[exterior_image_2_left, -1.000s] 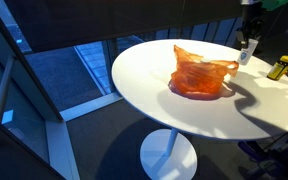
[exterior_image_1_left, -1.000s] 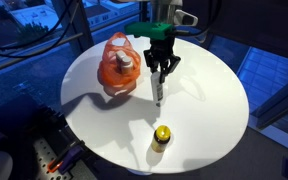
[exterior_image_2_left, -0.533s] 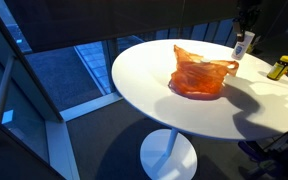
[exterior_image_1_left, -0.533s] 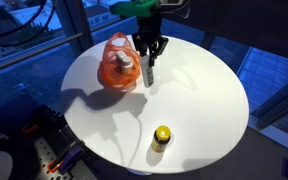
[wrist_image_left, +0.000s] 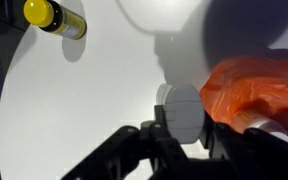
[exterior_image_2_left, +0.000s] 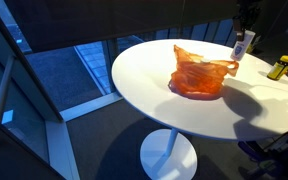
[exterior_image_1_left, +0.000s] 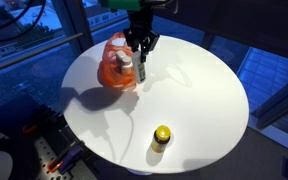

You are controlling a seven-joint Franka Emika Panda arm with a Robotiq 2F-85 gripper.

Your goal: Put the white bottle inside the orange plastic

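My gripper [exterior_image_1_left: 140,46] is shut on the white bottle [exterior_image_1_left: 140,69], which hangs from it above the table, right beside the orange plastic bag [exterior_image_1_left: 115,63]. In the wrist view the bottle's round white top [wrist_image_left: 180,112] sits between my black fingers [wrist_image_left: 148,135], with the orange plastic [wrist_image_left: 254,90] at the right. In an exterior view the bottle [exterior_image_2_left: 240,47] hangs past the far side of the orange bag [exterior_image_2_left: 200,72]. A white object shows inside the bag [exterior_image_1_left: 125,65].
A small dark bottle with a yellow cap [exterior_image_1_left: 160,137] stands near the front edge of the round white table [exterior_image_1_left: 194,100]; it also shows in the wrist view [wrist_image_left: 54,17] and in an exterior view [exterior_image_2_left: 280,67]. Windows surround the table.
My gripper has lifted the white bottle off the table and carried it up and toward the orange bag. The bag and the yellow-capped bottle have not moved.
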